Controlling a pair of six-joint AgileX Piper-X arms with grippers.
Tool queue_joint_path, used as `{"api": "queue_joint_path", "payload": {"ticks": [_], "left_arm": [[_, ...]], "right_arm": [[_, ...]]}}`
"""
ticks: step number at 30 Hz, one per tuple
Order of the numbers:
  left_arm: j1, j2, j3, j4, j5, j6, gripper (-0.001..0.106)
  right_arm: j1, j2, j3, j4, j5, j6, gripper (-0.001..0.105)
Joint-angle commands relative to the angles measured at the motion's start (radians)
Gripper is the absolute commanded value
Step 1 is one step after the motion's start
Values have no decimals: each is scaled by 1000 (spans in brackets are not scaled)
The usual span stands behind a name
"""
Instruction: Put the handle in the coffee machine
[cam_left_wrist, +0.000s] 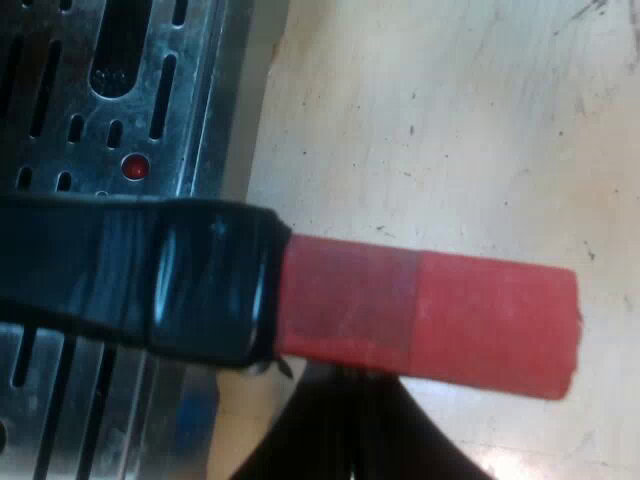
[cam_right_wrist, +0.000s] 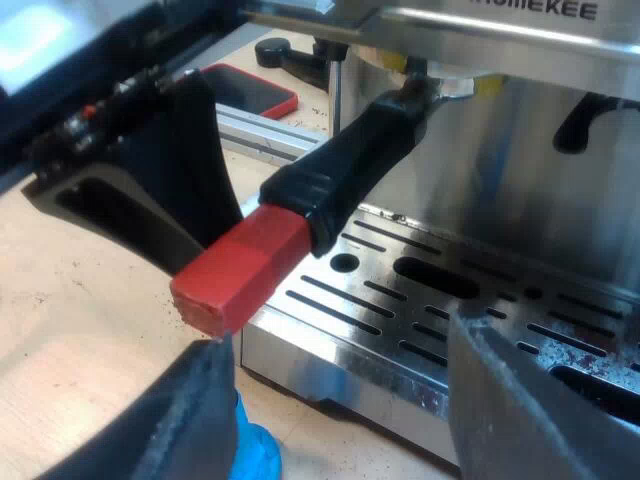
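Observation:
The holder's dark handle (cam_right_wrist: 350, 170) slopes down from the group head at the espresso machine's front (cam_right_wrist: 520, 150), where its metal end (cam_right_wrist: 428, 88) sits under the head. Its red end (cam_right_wrist: 240, 270) hangs over the edge of the slotted drip tray (cam_right_wrist: 420, 300). In the left wrist view the handle's black part (cam_left_wrist: 150, 280) and red end (cam_left_wrist: 480, 320) cross close by, above the tray (cam_left_wrist: 100, 100) and the table (cam_left_wrist: 450, 120). My left gripper (cam_right_wrist: 170, 200) is right against the red end. My right gripper (cam_right_wrist: 350, 420) is open over the tray, below the handle, holding nothing.
A blue object (cam_right_wrist: 250, 455) lies on the table at the tray's corner, beside my right gripper. Beyond the handle a red and black flat thing (cam_right_wrist: 250, 90) and a black knob (cam_right_wrist: 290, 55) sit on the table. A black steam wand (cam_right_wrist: 590, 115) hangs at the machine's front.

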Motion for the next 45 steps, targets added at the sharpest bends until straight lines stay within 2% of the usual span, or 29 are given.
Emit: {"api": "queue_joint_path", "payload": {"ticks": [1,6,11,15,17,21,24,27,29,30,32,33,34,36,38,39,40,41,42,43,45], "left_arm": [[-6,-16,-41,-14,87,-3,0],[62,-39,-41,56,82,-3,0],[198,-106,-41,110,82,-1,0],[275,-163,-41,174,82,-1,0],[329,-217,-41,211,82,-1,0],[370,-273,-41,213,69,-1,0],[400,-346,-41,213,10,-3,2],[401,-391,-41,208,-46,-28,18],[401,-418,-41,206,-63,-37,39],[401,-424,-41,203,-69,-47,43],[401,-443,-41,172,-107,-89,70],[401,-445,-41,166,-112,-89,77],[401,-455,-46,150,-120,-89,91],[401,-465,-62,120,-129,-91,105],[401,-465,-93,86,-129,-103,105],[401,-465,-114,68,-129,-131,105],[401,-465,-140,45,-129,-178,105],[401,-465,-152,36,-129,-195,105],[401,-465,-173,16,-118,-250,105],[401,-465,-186,0,-99,-307,105],[401,-468,-193,-17,-59,-360,105]], "right_arm": [[0,-6,-2,-7,9,3,51],[0,-6,-2,-7,9,3,51],[-3,-6,-2,-12,9,3,51],[-3,-6,-17,-6,3,-2,51],[-3,-6,-41,17,3,-11,51],[-23,-6,-103,114,-26,-11,51],[-53,-6,-169,223,-63,-11,51],[-79,-6,-233,319,-70,-11,52],[-101,-6,-296,411,-120,-11,60],[-109,-6,-316,438,-133,-11,63],[-132,-6,-378,532,-179,-11,70],[-137,-6,-394,550,-179,-11,71],[-150,-6,-426,602,-179,-14,72],[-178,-6,-469,675,-181,-24,73],[-216,-6,-517,754,-212,-63,73],[-249,-6,-548,804,-239,-73,73],[-280,-8,-574,843,-261,-72,73],[-292,-8,-584,858,-266,-73,73],[-332,-8,-613,897,-277,-73,73],[-374,-10,-638,928,-278,-73,73],[-441,-13,-672,964,-277,-59,73]]}}
